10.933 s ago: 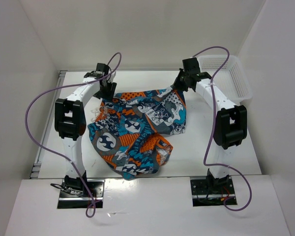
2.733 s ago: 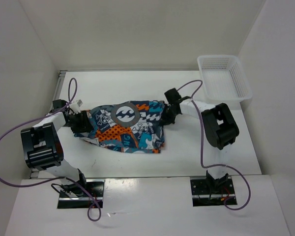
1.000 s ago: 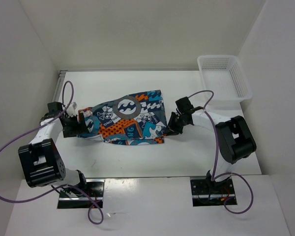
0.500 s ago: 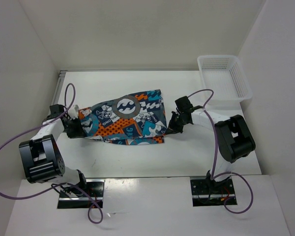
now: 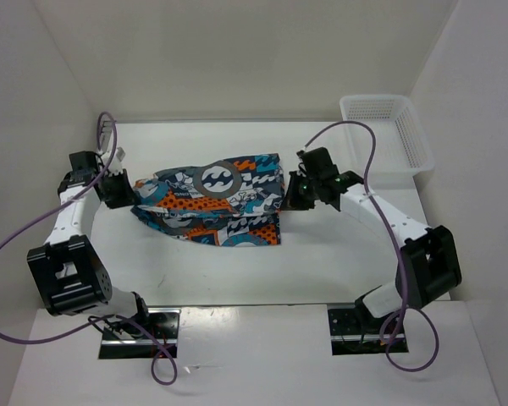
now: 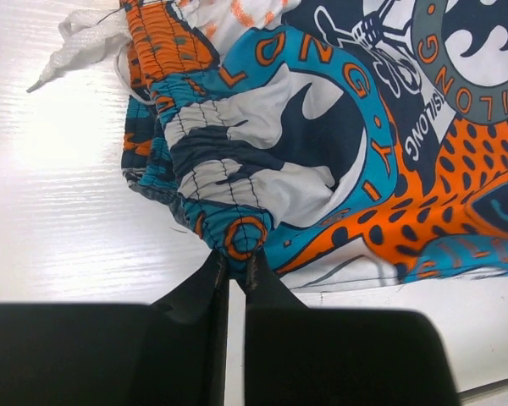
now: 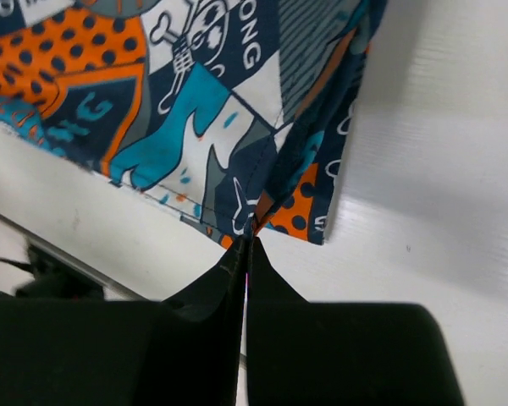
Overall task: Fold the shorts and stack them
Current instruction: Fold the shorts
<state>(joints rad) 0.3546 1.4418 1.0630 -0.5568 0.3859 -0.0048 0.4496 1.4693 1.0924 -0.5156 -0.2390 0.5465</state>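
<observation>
The shorts (image 5: 210,198) lie folded into a band across the middle of the white table, teal, orange and grey print with a round wave logo up. My left gripper (image 5: 125,193) is shut on the gathered waistband at the shorts' left end; the wrist view shows the elastic edge (image 6: 237,239) pinched between the black fingers (image 6: 205,279). My right gripper (image 5: 289,200) is shut on the hem at the right end, where the fabric corner (image 7: 252,222) sits between the closed tips. Both held edges are raised slightly off the table.
A white mesh basket (image 5: 384,133) stands at the back right corner. The white drawstring (image 6: 83,44) trails from the waistband onto the table (image 5: 322,254). White walls close in on three sides. Purple cables loop from both arms.
Both grippers closed on the shorts' ends within the last second. They have since moved toward the back of the table, lifting the near edge of the fabric with them.
</observation>
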